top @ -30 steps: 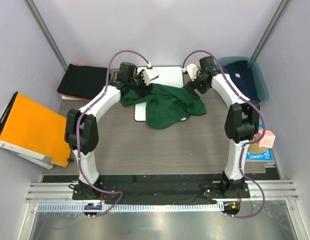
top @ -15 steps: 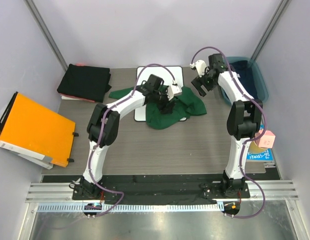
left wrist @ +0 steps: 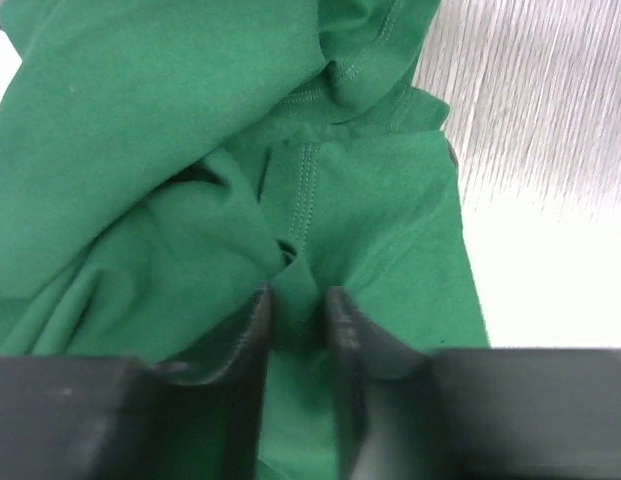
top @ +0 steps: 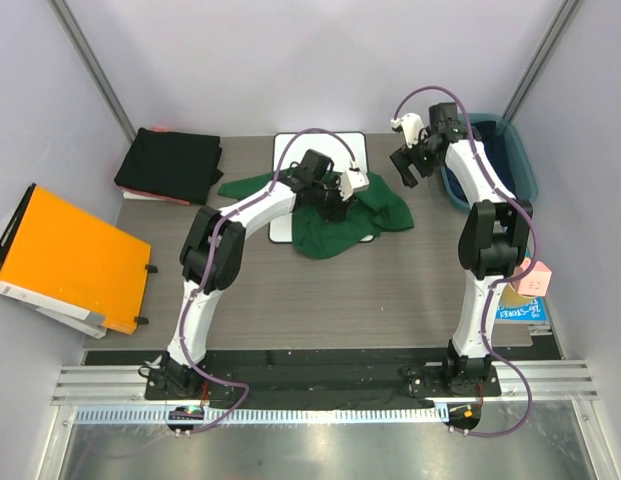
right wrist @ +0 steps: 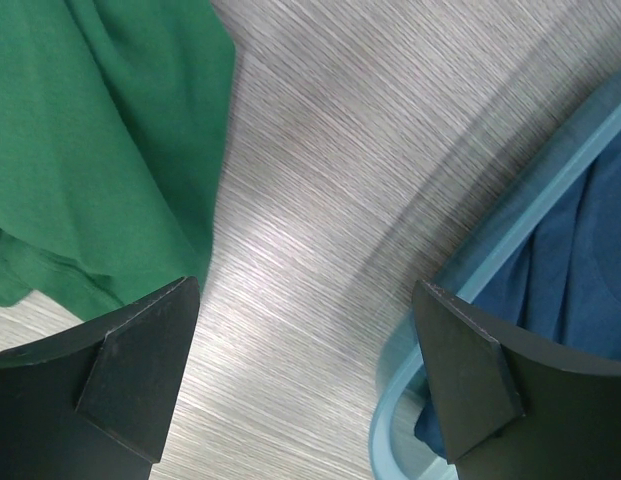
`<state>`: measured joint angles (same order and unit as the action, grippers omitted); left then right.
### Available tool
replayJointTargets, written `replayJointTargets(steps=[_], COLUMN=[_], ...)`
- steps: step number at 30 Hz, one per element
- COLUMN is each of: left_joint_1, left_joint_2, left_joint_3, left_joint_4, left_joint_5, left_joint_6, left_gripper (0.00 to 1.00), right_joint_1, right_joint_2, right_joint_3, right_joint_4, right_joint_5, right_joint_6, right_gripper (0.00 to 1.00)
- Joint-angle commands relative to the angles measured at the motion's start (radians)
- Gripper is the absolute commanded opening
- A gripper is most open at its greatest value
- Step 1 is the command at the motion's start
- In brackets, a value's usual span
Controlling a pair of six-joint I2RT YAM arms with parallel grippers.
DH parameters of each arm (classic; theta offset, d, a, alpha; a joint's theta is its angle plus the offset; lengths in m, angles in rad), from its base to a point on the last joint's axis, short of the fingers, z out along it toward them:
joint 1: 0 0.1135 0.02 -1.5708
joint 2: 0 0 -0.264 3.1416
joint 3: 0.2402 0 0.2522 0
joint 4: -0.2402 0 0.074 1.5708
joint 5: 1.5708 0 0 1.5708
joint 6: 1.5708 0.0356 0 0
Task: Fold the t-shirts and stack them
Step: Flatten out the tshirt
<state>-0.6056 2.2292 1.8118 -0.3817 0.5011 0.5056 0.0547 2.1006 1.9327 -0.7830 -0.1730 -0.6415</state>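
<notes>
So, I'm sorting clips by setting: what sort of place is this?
Probably a robot lab cell, not a home: plain panel walls box in a table, the left arm and right arm are bolted to a rail, and a green t-shirt lies on it.
</notes>
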Motion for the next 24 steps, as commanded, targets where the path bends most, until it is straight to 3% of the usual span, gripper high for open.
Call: replayJointTargets(steps=[1,2,8,11,18,24], left_joint_1=[-0.006,-0.008,-0.008,0.001,0.052,0.098], left_joint_2=[0.001,0.001,-0.089,-0.207,-0.442,-0.546], left_joint_3=[0.003,0.001,-0.028,-0.037,0.047,0.017], left_joint_4=[0.024,0.024,0.082,0.134,0.213,0.244], left_joint_5=[-0.009,-0.016,-0.177,-0.301,-0.547,-0.638], left_joint_6=[-0.003,-0.003,0.034,0.060,0.203,0.346], left_gripper=[0.06,0.00,0.00,0.00,0.00,0.00], right_joint_1=[0.000,0.000,0.000,0.002,0.010,0.056], right_joint_2=[-0.019,-0.017,-0.004,0.010,0.045,0.078], right_joint_3=[0.051,0.052,0.064,0.072,0.084,0.126], right_joint_4=[0.027,0.028,0.030,0.030,0.004,-0.101], right_joint_5=[-0.040,-0.045,-0.071,-0.095,-0.209,-0.388], right_joint_6=[0.039,0.040,0.065,0.088,0.095,0.074], right_gripper=[0.92,0.92,0.92,0.92,0.92,0.94])
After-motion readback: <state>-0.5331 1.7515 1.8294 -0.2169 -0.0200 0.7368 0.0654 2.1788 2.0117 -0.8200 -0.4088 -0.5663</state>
